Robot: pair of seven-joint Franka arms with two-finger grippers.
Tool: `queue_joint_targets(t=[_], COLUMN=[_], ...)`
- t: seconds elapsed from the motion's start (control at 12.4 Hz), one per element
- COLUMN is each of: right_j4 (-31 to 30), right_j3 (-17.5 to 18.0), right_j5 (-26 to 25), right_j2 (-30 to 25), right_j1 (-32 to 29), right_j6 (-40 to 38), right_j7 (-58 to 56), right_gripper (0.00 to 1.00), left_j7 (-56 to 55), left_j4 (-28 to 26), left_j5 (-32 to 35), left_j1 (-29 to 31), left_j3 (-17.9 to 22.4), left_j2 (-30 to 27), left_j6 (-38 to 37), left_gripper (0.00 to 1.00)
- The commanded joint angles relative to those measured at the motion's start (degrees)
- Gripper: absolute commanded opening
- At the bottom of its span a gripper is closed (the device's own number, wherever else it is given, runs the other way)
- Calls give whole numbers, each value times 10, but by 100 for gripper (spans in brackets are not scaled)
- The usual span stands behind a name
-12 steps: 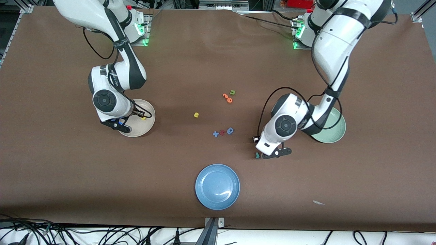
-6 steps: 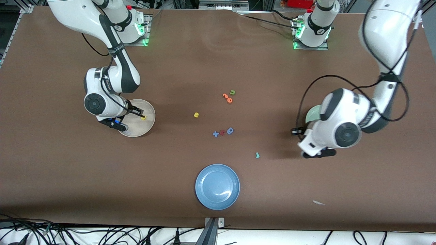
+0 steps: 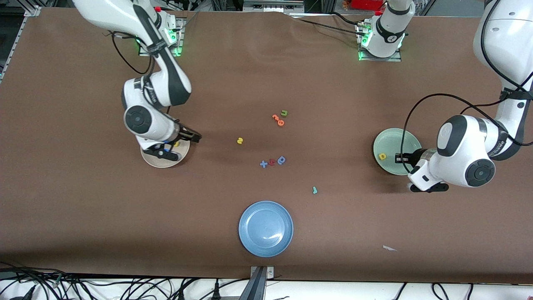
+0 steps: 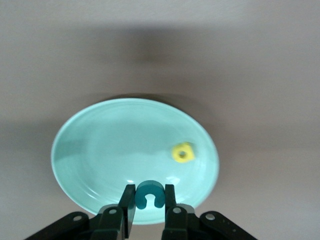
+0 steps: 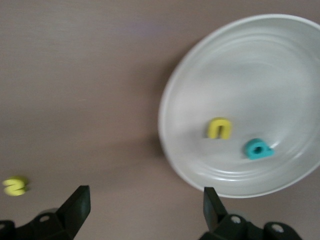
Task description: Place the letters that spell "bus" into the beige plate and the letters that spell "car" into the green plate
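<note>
My left gripper is shut on the teal "c" and hangs over the rim of the green plate. The yellow "a" lies in that plate. My right gripper is open and holds nothing, over the table just beside the beige plate. That plate holds the yellow "u" and the teal "b". The yellow "s" and the thin teal "r" lie on the table.
A green "u" and orange letters lie near the table's middle. Nearer the camera sits a row with a blue round letter. A blue plate stands near the front edge.
My right gripper opened, left the yellow "u" in the beige plate and moved off toward the table's middle. My left arm swung from beside the teal "r" to over the green plate.
</note>
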Motion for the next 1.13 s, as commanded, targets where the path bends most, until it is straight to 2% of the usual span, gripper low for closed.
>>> queue_joint_targets(t=[0.0,0.08,0.16,0.24,0.32,0.48,0.57,0.81,1.05], right_j4=[56,69,77,79,80,80,79,78,77], right_j3=[37,38,39,38,38,38,37,37,36], right_j5=[5,10,10,7,1,6,6,1,-1], right_j2=[30,43,55,68,79,99,105,119,124], right_j1=[12,20,36,55,68,92,99,105,105], right_j6=[-3,9,29,49,76,117,131,154,158], right_j7=[-4,-2,16,55,82,91,96,125,126], right_gripper=[100,100,100,98,81,60,54,52,50], left_j7=[13,18,18,18,18,2,-30,-148,-256], left_j4=[-59,-60,-60,-60,-55,-42,-28,27,98], left_j5=[34,34,34,34,34,27,26,6,-32], left_j1=[23,26,26,26,26,18,6,-51,-114], left_j3=[-9,-9,-9,-9,-10,-15,-22,-26,-24], left_j2=[-10,-11,-11,-11,-12,-16,-16,-7,27], left_j6=[52,54,54,53,53,53,52,53,59], left_gripper=[26,40,69,86,100,100,100,100,100])
